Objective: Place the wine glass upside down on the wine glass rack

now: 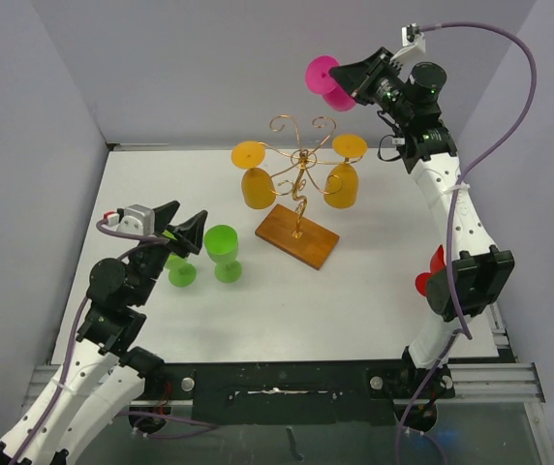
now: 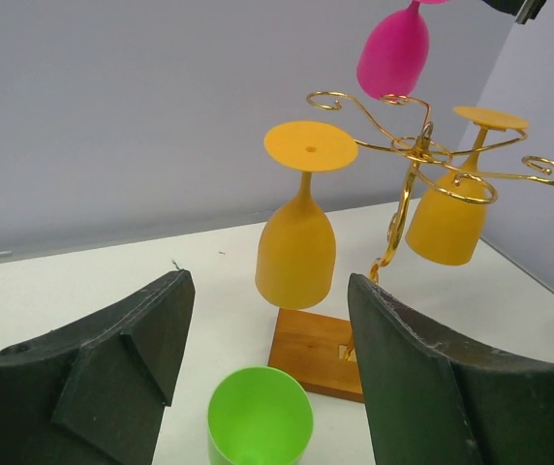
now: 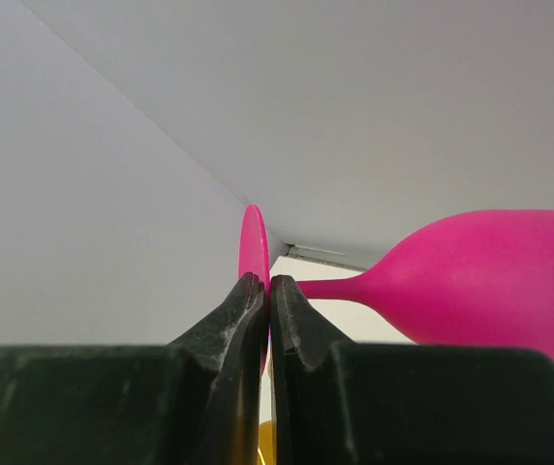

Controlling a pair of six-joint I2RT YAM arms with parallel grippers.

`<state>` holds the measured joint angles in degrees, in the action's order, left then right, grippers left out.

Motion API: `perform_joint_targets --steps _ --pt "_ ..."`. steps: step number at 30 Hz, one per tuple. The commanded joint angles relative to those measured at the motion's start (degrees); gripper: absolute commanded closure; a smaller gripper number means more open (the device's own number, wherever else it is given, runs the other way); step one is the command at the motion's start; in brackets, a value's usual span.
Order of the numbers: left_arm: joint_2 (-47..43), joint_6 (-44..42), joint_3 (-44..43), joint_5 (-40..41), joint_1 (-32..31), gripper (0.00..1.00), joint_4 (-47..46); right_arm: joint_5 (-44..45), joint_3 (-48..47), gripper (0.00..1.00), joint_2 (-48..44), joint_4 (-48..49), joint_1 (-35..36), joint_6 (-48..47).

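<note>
Right gripper [image 3: 265,283] is clamped on the foot rim of the pink wine glass [image 3: 490,271], held high over the far side of the rack [image 1: 298,232]. Left gripper [image 1: 185,221] sits spread apart, empty, just beside a green glass [image 1: 223,247].

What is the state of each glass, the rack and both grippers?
wine glass rack: upright, holding two glasses.
pink wine glass: in the air, held by its foot.
orange glasses: hanging upside down.
green glass: standing upright.
left gripper: open.
right gripper: shut on pink foot.
</note>
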<state>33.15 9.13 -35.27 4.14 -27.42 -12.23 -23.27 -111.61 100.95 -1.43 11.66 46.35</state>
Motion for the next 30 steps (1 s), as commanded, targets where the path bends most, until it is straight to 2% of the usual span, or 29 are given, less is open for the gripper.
perform_joint_targets --steps 1,11,30 --pt "-0.81 2.21 0.60 0.82 0.09 0.37 -1.95 -6.43 -3.61 1.00 0.98 0.88 0.31 3.67" --pt "-0.53 3.00 0.88 0.44 0.09 0.37 -1.66 -11.80 -3.61 1.00 4.01 -0.17 1.09 6.12" --pt "-0.71 3.44 1.22 0.39 0.17 0.37 -1.75 -11.80 0.00 1.00 3.44 -5.00 2.85 5.62"
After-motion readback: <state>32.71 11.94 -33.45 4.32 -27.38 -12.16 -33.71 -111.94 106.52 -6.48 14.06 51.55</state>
